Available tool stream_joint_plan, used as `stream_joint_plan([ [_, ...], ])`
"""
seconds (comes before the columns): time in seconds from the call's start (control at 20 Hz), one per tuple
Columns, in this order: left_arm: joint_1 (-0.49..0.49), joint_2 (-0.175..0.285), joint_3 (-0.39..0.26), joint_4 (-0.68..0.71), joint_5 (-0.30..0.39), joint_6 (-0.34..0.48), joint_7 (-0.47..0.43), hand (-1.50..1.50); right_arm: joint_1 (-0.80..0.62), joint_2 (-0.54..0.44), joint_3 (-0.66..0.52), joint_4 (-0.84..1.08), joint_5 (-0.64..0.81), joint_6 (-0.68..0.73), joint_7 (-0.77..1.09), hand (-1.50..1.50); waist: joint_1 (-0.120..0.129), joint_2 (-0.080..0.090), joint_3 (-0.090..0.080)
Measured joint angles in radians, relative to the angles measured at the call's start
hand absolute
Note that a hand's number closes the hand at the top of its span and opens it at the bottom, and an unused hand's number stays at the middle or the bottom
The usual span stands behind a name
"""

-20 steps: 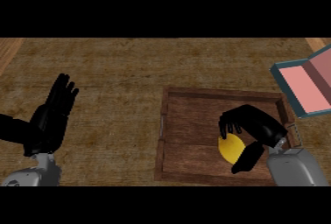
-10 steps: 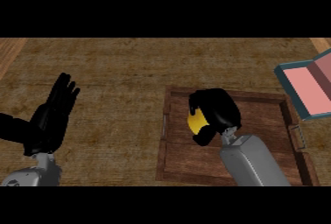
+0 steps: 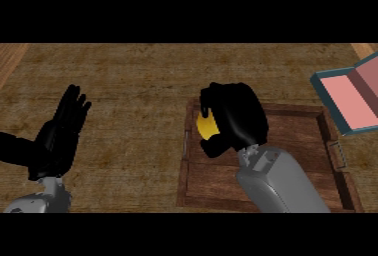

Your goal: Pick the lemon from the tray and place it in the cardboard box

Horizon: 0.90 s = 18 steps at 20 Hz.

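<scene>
Right hand: black, fingers and thumb curled round the lemon, back of hand toward the camera. The grey forearm rises from the lower edge and crosses the tray.

Lemon: only a yellow sliver shows on the hand's left side, between the curled fingers above and the thumb below. The sliver is taller than wide and runs away from the robot. The rest is hidden, so true long axis and tip direction cannot be told. Position: inside the hand, over the tray's far-left corner. Contact with the tray floor cannot be told.

Tray: rectangular, dark brown wood, plank grain, raised rim.

Cardboard box: far right, well apart from the hand, tilted, cut by the view's edge. Flat pink inner faces, grey-teal edge.

Left hand: at the view's left, open, fingers straight and up, resting.

Counter: tan-brown, coarse streaked grain.
</scene>
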Motion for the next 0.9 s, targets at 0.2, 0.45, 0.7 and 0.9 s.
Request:
stream_joint_plan([
  [0.2,0.003,-0.002,0.003,0.012,-0.002,0.001,-0.009,0.00,-0.053,0.004,-0.059,-0.080,-0.003,-0.050,0.113,1.50,-0.003,-0.001,0.000],
  [0.45,-0.002,0.002,0.011,0.030,-0.001,-0.007,-0.024,0.00,-0.125,-0.011,-0.166,-0.114,0.044,-0.095,0.200,1.50,-0.004,0.001,0.000],
  [0.7,0.000,-0.001,0.009,0.011,-0.001,-0.003,-0.004,0.00,-0.161,-0.070,-0.301,-0.143,0.024,-0.069,0.230,1.50,-0.005,0.001,0.000],
  [0.9,0.003,0.003,0.018,0.019,0.008,-0.015,-0.016,0.00,-0.168,-0.129,-0.393,-0.079,-0.003,-0.090,0.188,1.50,-0.002,0.002,0.000],
])
